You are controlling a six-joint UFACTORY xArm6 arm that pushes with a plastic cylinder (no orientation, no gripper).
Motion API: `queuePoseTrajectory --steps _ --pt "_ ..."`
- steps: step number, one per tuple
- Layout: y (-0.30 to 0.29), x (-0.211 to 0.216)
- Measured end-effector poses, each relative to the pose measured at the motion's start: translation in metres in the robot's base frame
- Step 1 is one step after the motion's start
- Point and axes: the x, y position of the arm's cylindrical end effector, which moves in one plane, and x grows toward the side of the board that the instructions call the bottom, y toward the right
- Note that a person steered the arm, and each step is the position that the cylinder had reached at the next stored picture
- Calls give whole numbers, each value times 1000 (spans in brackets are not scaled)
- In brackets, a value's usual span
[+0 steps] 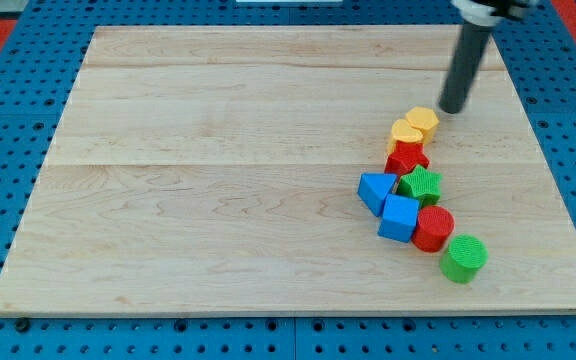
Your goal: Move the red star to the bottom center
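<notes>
Red star [406, 158] sits wedged under two yellow blocks [414, 126]; my tip [452, 109], bare rod holding nothing, hovers upper-right. Best: circle around, push down-left carefully.

A pale wooden board [218, 180] lies on a blue pegboard [8, 100]. At right of centre, a chain of blocks runs diagonally down: yellow hexagon [423, 121], yellow heart [405, 132], red star, green star [420, 184], blue triangle [375, 190], blue cube [400, 217], red cylinder [434, 227], green cylinder [464, 258]
</notes>
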Motion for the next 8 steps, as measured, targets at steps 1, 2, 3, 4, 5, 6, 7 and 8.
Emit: queuePoseTrajectory --steps 1,2,3,4,5,6,7,8 --pt "3 54" --pt "-11 50" --pt "-28 15" --pt "-48 1" --pt "9 15" --pt "-19 34" --pt "-60 10" --pt "-95 -16"
